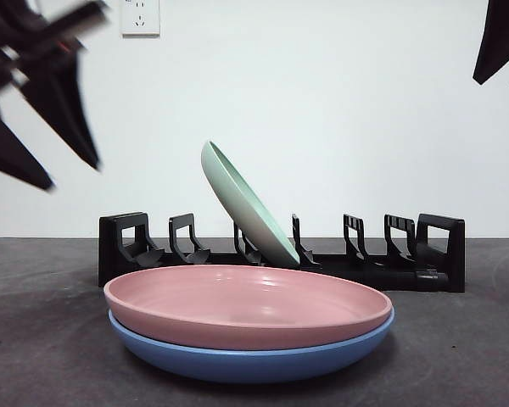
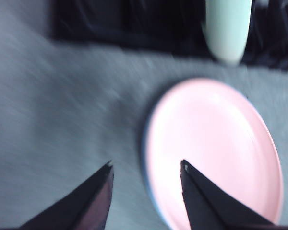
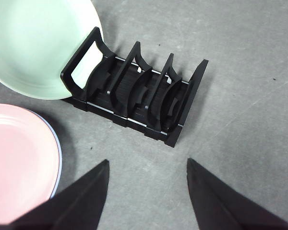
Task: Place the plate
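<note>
Nearest the desk's front edge sits the pink plate (image 1: 248, 303), nested on top of the blue plate (image 1: 253, 360), and that pink one is, I judge, the next to go into the rack. My left fingers (image 2: 145, 178) hang partly open and empty over the pink plate's near rim, one tip above the bare desk (image 2: 57, 120) and the other above the plate itself, so I am already astride the edge. To do this well I should come down until one finger slides under the pink lip and the other rests on its inner face, catching only the pink plate and leaving the blue one lying flat; the two rims sit very close, so a shallow, careful bite matters. My right fingers (image 3: 146, 167) are also parted and hold nothing, waiting above the desk off one end of the rack. Beyond the stack stands the black rack (image 1: 280, 253), with the green plate (image 1: 248, 203) already leaning in a middle slot. I would tilt the pink plate upright and aim for a free slot beside the green one without knocking it.
</note>
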You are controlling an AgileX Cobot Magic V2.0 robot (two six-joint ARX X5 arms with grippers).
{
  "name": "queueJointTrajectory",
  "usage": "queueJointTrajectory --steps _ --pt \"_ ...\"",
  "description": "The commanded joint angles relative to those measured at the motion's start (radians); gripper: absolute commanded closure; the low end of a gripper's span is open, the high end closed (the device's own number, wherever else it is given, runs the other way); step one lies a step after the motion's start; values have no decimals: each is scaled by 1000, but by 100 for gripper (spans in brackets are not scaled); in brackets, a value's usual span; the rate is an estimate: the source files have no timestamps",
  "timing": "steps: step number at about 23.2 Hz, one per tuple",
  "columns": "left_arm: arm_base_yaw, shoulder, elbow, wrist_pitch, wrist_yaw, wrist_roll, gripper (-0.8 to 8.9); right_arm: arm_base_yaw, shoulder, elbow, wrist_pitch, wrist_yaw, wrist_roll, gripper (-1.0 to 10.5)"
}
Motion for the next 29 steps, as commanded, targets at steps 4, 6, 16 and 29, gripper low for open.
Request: queueJointTrajectory --steps 4,6,16,29 --pt "162 -234 20 -29 -7 365 590 5 8 17 3 -26 13 689" --pt "224 -307 20 -31 -7 427 590 5 8 17 -2 -39 25 689" --pt "305 -455 20 -74 -7 424 592 89 500 491 -286 -261 71 689" --pt "305 -454 20 -124 -7 414 593 287 865 917 -322 -177 84 689"
